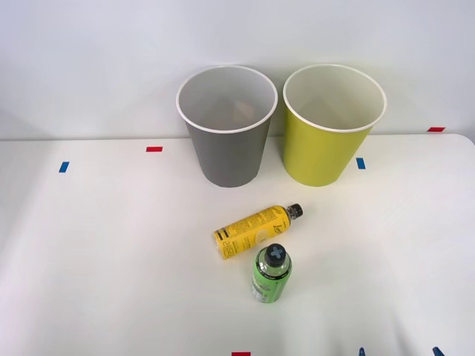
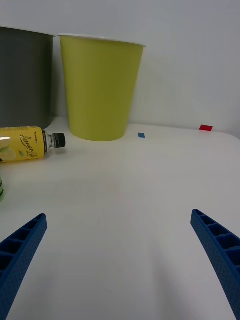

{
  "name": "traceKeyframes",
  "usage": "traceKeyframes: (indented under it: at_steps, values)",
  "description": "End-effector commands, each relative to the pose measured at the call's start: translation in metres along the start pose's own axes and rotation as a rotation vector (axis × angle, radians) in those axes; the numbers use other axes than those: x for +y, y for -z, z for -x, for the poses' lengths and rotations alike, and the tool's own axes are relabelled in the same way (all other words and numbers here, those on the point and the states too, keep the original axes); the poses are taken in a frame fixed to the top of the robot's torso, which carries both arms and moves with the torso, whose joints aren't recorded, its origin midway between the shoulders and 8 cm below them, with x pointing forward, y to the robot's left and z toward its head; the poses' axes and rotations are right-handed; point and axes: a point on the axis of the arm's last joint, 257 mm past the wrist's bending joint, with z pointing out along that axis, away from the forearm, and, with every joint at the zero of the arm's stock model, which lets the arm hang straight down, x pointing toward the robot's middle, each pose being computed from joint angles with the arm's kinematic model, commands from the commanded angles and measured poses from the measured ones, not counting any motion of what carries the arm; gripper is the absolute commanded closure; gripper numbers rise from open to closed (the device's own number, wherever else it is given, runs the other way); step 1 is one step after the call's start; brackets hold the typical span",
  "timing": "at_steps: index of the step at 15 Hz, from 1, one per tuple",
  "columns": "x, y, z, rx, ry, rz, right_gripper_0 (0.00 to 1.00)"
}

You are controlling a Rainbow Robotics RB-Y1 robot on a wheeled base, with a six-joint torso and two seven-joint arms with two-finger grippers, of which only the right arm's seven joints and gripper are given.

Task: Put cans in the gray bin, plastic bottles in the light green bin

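Start of sorting: the right gripper (image 2: 120,265), fingers spread wide and empty, hangs low over bare table (image 1: 89,252), well apart from both bottles. The yellow bottle (image 1: 252,231) lies on its side before the gray bin (image 1: 226,144), cap toward the green bin (image 1: 326,141); the green bottle (image 1: 271,273) is just beside it, nearer the robot. Judged best: swing toward the yellow bottle, straddle its body across the long axis, close at mid-length
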Motion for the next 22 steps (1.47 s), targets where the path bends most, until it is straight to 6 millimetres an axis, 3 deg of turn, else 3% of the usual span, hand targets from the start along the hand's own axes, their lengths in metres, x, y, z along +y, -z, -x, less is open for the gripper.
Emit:
traceKeyframes:
  at_steps: [1,11,12,13,22]
  values:
    - [0.000,0.000,0.000,0.000,0.000,0.000,0.00]
    - [0.000,0.000,0.000,0.000,0.000,0.000,0.00]
    - [0.004,-0.001,-0.014,0.031,-0.010,0.000,0.00]
    - [0.008,0.001,-0.015,0.029,-0.019,0.007,0.00]
    - [0.047,0.003,0.023,-0.085,-0.061,0.221,0.00]
